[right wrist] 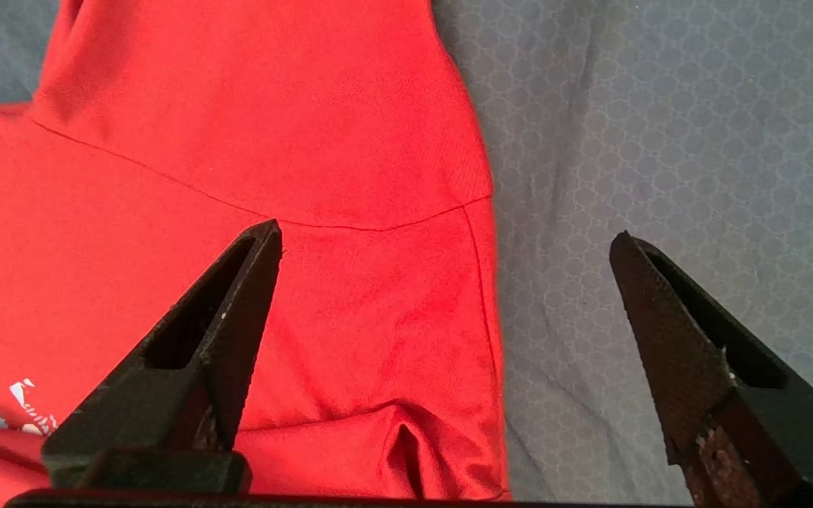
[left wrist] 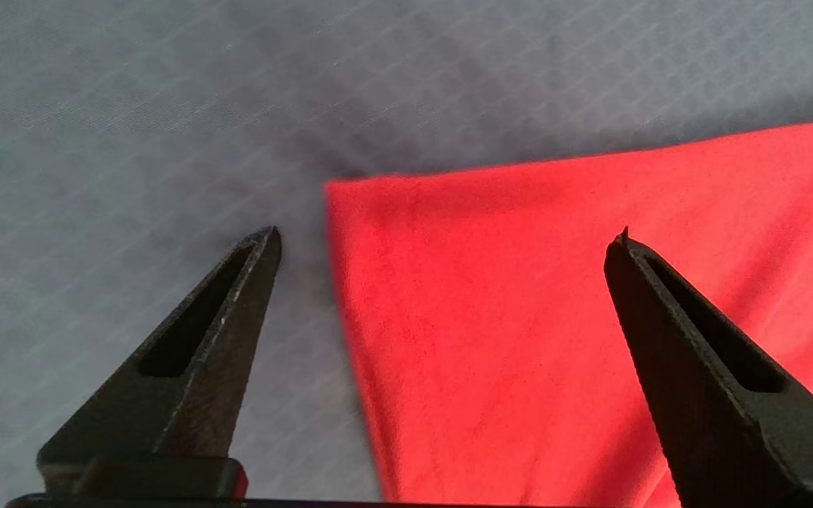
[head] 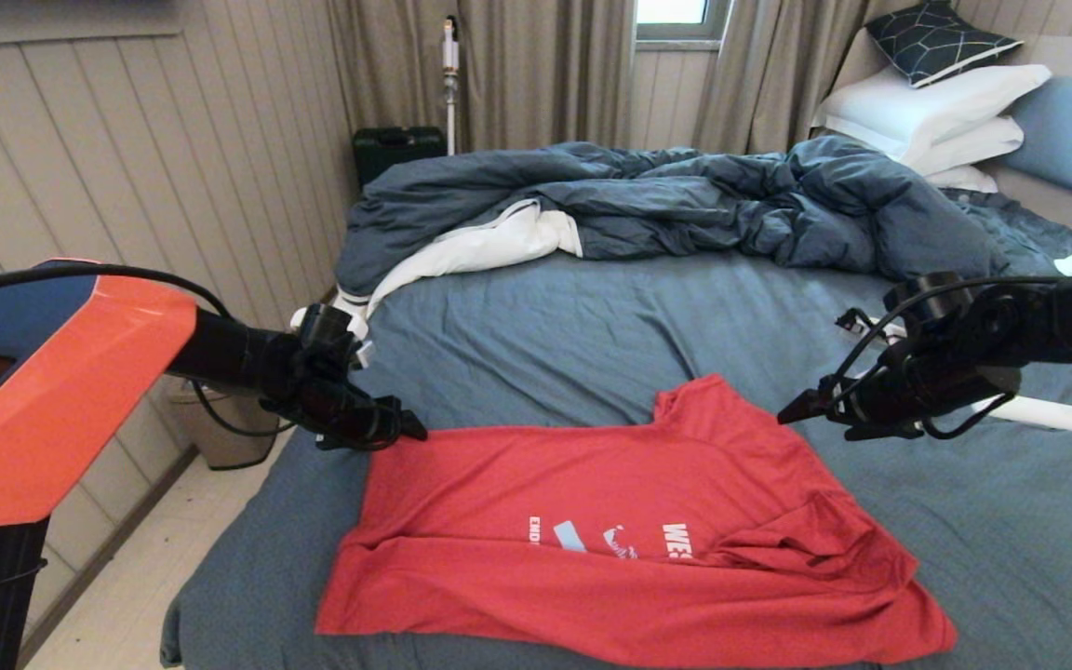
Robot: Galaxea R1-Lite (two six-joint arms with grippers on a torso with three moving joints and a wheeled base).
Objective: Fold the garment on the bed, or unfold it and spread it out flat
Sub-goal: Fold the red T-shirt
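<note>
The garment (head: 592, 530), a red T-shirt with white lettering, lies on the bed (head: 592, 316) near its front edge, with its near part lying in folds. My left gripper (head: 410, 430) hovers open over the shirt's far left corner (left wrist: 491, 296), one finger over the sheet, one over the cloth. At the far right edge my right gripper (head: 789, 414) is open too, straddling the shoulder edge (right wrist: 392, 296). Nothing sits between either pair of fingers.
A rumpled dark blue duvet (head: 666, 200) fills the far part of the bed. White pillows (head: 927, 112) and a dark patterned cushion (head: 941, 37) lie at the back right. A white object (head: 1057, 414) rests under the right arm. The panelled wall (head: 127, 167) stands on the left.
</note>
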